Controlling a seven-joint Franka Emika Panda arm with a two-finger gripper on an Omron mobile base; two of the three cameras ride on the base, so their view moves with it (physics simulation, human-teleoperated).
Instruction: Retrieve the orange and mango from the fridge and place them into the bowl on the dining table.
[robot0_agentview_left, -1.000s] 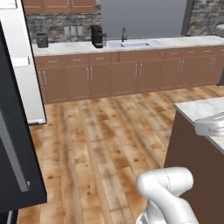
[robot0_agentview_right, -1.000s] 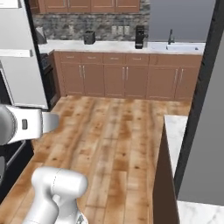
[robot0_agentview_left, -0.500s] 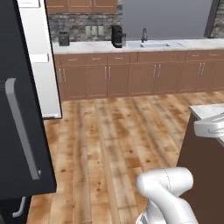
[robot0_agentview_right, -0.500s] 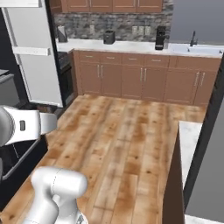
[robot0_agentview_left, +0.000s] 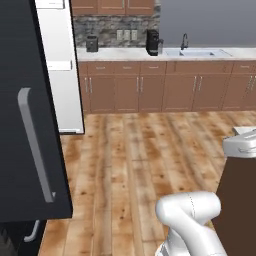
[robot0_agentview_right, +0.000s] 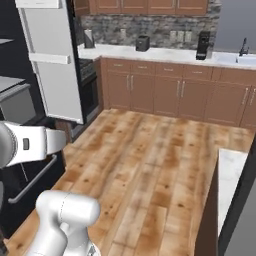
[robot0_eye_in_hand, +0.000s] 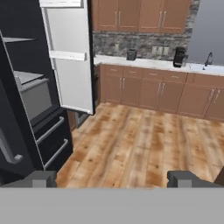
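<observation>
**Open claw facing the fridge, no fruit in sight**

Gripper (robot0_eye_in_hand: 112, 179) wide open and empty; its two dark fingertips (robot0_eye_in_hand: 41, 178) stand far apart at the bottom of the hand view, over bare wood floor (robot0_eye_in_hand: 144, 140).

Fridge (robot0_eye_in_hand: 26, 109) sits at the left of the hand view: dark charcoal, door swung open, grey inner shelves and lower drawers with grey bar handles visible. Its white inner door panel (robot0_eye_in_hand: 70, 52) hangs beside it. In the left base view the fridge's dark door (robot0_agentview_left: 30, 110) with a long grey handle takes up the left side, close to the camera. In the right base view the fridge (robot0_agentview_right: 20, 165) is at the left edge, partly behind the arm.

Orange and mango: can't make them out on the shelves from here.

Dining table (robot0_agentview_right: 231, 170): white marble corner at the lower right of the right base view, brown base below.

Brown cabinets (robot0_agentview_left: 165, 90) with a white top run along the back wall, with a sink (robot0_agentview_left: 197, 51) and a coffee maker (robot0_agentview_left: 152, 42) on top.
</observation>
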